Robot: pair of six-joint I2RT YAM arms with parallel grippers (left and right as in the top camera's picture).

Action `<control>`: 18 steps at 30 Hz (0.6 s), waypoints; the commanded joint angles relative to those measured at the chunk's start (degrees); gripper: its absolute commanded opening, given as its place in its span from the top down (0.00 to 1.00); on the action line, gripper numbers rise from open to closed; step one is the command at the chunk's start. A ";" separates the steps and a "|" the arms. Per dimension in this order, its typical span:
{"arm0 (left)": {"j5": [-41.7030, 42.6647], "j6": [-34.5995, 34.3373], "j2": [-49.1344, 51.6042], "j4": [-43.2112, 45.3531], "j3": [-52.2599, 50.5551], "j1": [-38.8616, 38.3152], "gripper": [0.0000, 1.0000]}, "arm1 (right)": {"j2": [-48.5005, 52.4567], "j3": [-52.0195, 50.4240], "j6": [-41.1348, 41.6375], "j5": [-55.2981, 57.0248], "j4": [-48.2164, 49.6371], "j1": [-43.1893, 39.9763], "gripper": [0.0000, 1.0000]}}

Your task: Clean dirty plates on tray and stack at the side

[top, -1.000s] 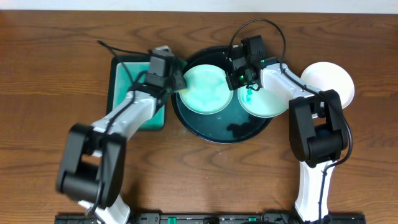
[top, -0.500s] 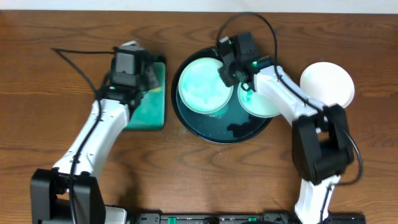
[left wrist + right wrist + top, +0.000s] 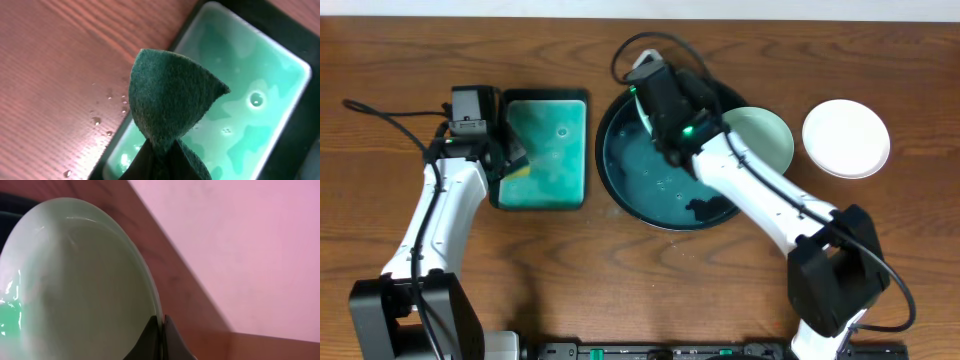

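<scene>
My right gripper (image 3: 161, 322) is shut on the rim of a pale teal plate (image 3: 75, 280), which it holds tipped up on edge over the back of the black tray (image 3: 625, 195). From overhead the arm hides most of that plate. A second pale green plate (image 3: 765, 135) lies at the tray's right rim. The tray's wet bottom shows teal smears. A white plate (image 3: 846, 138) rests on the bare wood at the right. My left gripper (image 3: 162, 155) is shut on a dark green sponge (image 3: 170, 100), held above the left edge of the rectangular teal tray (image 3: 250, 100).
The rectangular teal tray (image 3: 545, 150) with soapy liquid sits just left of the black tray. Water drops (image 3: 95, 120) lie on the wood beside it. Cables loop behind both arms. Brown tabletop stretches along the front and far left.
The left arm pulled the sponge out of the black tray and swung left over the teal tray. The right gripper lifted its plate off the tray bottom, tipped it on edge and moved left.
</scene>
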 commanded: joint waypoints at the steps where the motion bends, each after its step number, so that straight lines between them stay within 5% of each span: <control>1: -0.66 0.57 -0.70 -0.63 -0.07 1.11 0.93 | -1.46 0.28 -11.02 14.12 2.51 3.76 0.99; 10: -0.66 0.57 -0.70 -0.63 -0.07 1.14 0.93 | -1.46 0.28 -25.44 21.40 11.76 9.27 0.99; 18: -0.63 0.57 -0.70 -0.63 -0.07 1.14 0.93 | -1.44 0.28 -24.22 21.07 13.55 9.20 0.99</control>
